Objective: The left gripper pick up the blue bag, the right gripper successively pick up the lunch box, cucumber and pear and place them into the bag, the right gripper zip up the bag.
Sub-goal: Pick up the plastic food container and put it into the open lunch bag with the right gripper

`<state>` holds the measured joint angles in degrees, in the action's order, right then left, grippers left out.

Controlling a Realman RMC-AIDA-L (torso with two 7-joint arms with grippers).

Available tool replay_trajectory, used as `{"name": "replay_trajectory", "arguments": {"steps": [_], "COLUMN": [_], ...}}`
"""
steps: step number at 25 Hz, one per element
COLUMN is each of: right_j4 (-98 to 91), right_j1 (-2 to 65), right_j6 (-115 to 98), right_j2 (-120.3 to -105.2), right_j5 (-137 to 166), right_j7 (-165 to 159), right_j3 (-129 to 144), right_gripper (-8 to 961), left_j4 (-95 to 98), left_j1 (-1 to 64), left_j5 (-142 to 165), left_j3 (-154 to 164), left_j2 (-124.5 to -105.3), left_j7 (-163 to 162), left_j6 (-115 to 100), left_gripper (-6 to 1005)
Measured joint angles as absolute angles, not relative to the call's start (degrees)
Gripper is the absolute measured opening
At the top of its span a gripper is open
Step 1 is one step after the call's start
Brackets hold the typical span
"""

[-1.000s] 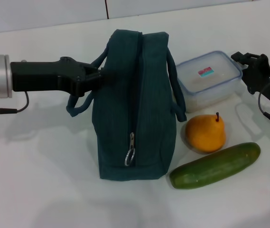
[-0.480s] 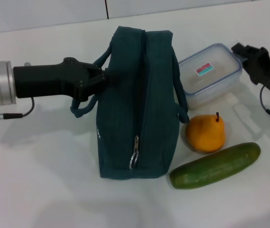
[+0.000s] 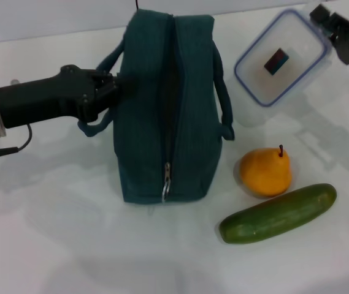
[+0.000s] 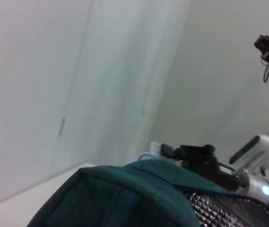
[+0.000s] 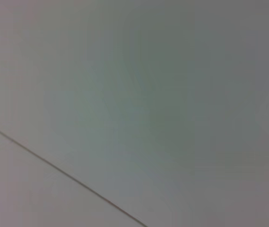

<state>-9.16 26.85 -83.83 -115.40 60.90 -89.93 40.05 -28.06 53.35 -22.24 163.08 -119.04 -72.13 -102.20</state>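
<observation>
— Head view first: where is the blue bag (image 3: 165, 110)?

— It stands upright on the white tabletop (image 3: 51, 233), its long axis running from the near edge away toward the back wall (image 3: 51, 18). The zip line runs along the top and down the near end, where the metal zip pull (image 3: 166, 184) hangs. The left claw (image 3: 120, 87) is at the bag's left flank, pinched shut on the fabric there; the left handle's strap loops just below it.

— And how does that arm lie?

— Nearly level, reaching in from the left edge: silver wrist, then black body, tip pressed against the bag's side.

— The lunch box (image 3: 281, 64)?

— Across the bag from the left claw, up off the tabletop and tilted so its blue-rimmed lid faces the camera. The right claw (image 3: 329, 32) grips it at its far right corner, fingers closed on the rim. That arm comes in from the upper right corner.

— The rest?

— Below the right claw, toward the near edge, the pear (image 3: 265, 172) sits stem up just beside the bag's right side. The cucumber (image 3: 278, 213) lies nearer still, just below the pear, its long axis slanting from lower left to upper right.

— The wrist cameras?

— The left one shows the bag's top edge and silvery lining (image 4: 210, 210) with pale wall behind. The right one shows only plain pale surface crossed by a thin seam.
</observation>
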Motion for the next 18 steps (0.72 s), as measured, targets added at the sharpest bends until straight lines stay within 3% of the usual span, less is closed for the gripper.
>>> {"name": "replay_trajectory", "arguments": {"steps": [10, 18], "right_j4": [-13.7, -14.8], "right_j1": [29.8, 38.7], "right_j6": [-89.9, -93.6], "right_j2": [-115.21, -115.50], "right_j5": [59.9, 59.2], "right_j7": [-94.9, -98.9], "right_j3": [39.5, 40.1], "right_gripper": [108, 116], "left_j4": [-28.4, -28.0], "left_j1": [53.3, 54.4], "left_j5": [-22.9, -21.2], "left_j3": [163.1, 163.1], "left_j2": [-119.00, -119.30], "left_j7": [-72.4, -72.7], "left_j6": [-101.4, -99.5], "left_gripper": [46, 46]}}
